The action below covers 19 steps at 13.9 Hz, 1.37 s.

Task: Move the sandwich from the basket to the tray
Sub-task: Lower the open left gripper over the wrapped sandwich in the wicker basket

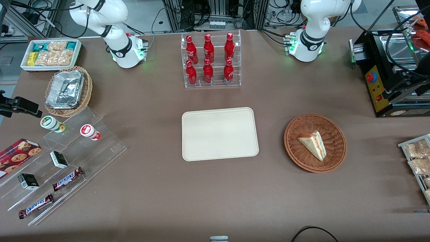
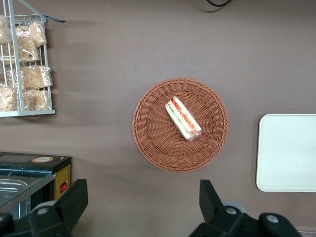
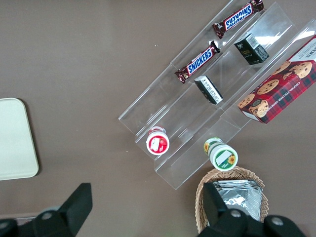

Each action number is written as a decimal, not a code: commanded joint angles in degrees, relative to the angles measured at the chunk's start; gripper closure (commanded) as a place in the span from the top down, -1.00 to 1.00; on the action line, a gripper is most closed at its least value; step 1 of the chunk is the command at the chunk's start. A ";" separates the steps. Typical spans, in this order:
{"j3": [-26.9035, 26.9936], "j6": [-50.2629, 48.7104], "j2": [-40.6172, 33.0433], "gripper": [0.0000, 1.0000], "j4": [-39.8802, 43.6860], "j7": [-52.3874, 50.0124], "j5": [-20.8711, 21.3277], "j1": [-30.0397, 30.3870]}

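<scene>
On the brown counter, toward the working arm's end: one sandwich lying on its side in one round woven basket, wrapped wedge resting near the middle of the weave, reachable from straight above. High over it, the gripper, fingers spread wide and holding nothing, wrist camera looking straight down on the basket, apparently lined up for a descent not yet begun. Beside the basket, nearer the middle of the counter and apart from it: one cream tray, bare, presumably laid flat and close by to keep the carry short. Farther from the front camera than the tray: six red bottles, two rows of three, upright in a clear rack. Toward the parked arm's end: two Snickers bars, two small dark boxes, two capped cups and one cookie box on clear stepped shelving, plus one tan wicker basket of foil containers and one white bin of snacks. Pickup likely next; nothing of the task done so far.
</scene>
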 commanded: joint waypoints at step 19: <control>-5.03 34.03 2.35 1.00 -29.63 -35.70 -0.41 -0.48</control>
